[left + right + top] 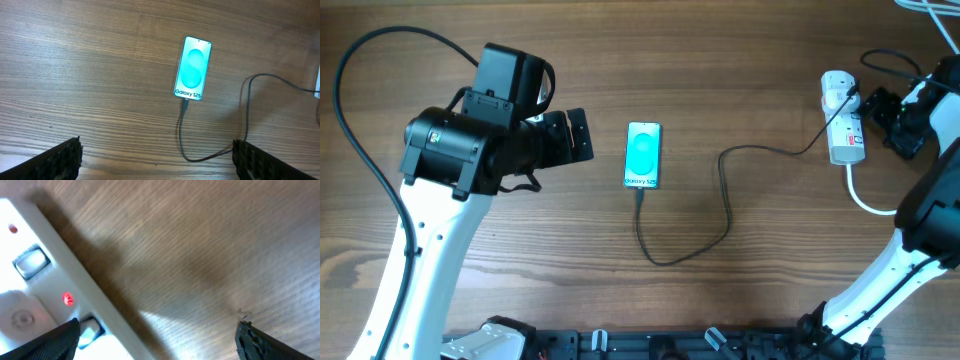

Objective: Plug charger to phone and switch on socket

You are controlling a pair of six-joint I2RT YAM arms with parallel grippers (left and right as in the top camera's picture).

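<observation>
The phone lies flat mid-table with its cyan screen up; it also shows in the left wrist view. The thin black charger cable is plugged into the phone's near short end, loops on the table and runs to the white socket strip at the far right. The cable also shows in the left wrist view. My left gripper is open and empty, hovering left of the phone. My right gripper is open, right beside the socket, where a red light glows.
The socket's thick white lead curves under the right arm. Black cables trail behind both arms. A black rail runs along the table's front edge.
</observation>
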